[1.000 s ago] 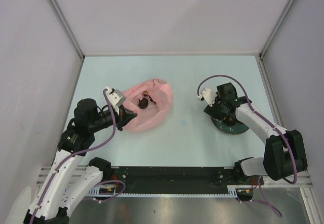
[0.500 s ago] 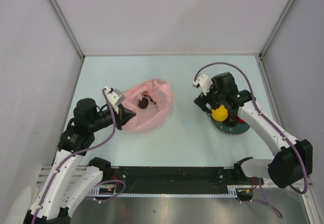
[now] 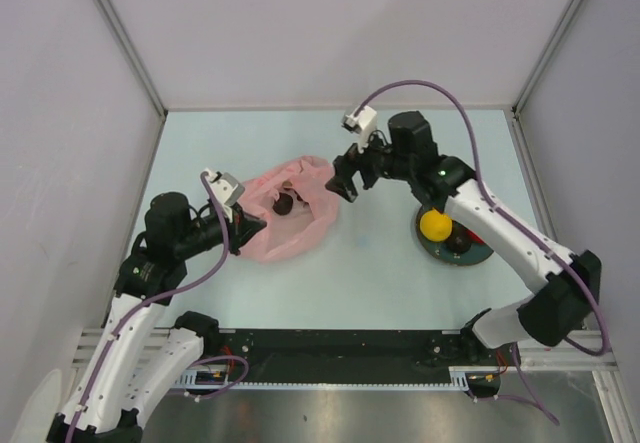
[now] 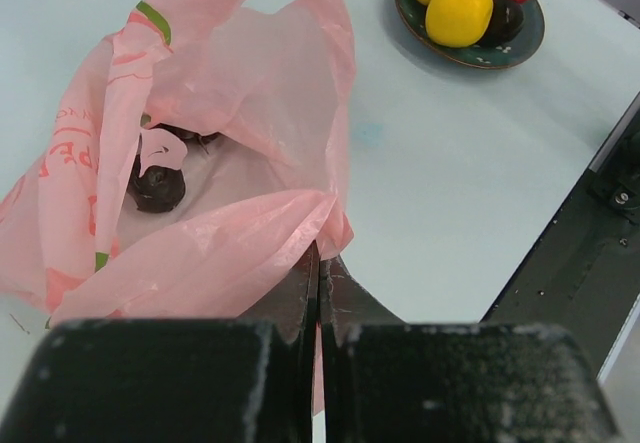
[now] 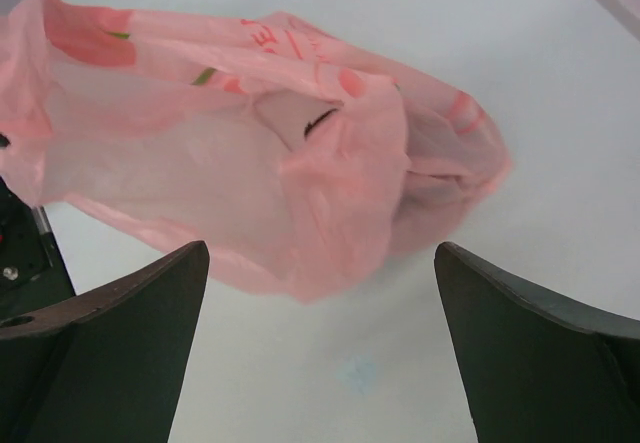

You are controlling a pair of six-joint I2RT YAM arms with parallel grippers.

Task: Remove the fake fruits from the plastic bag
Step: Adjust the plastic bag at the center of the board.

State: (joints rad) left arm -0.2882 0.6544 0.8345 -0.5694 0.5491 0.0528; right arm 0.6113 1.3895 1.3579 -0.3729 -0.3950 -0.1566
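— Where is the plastic bag (image 3: 295, 225)?
— On the pale table (image 3: 380, 273) between plain grey walls (image 3: 320, 33). Your left hand (image 3: 255, 225) pinches its edge, and your right hand (image 3: 343, 185) hangs spread near it. A dark fruit (image 4: 157, 185) lies inside.

I see a pale blue-green table (image 3: 250, 138) boxed in by plain white panel walls (image 3: 340, 23), with aluminium corner posts (image 3: 120, 33) and a black rail (image 3: 340, 358) along its near edge; the light is even.
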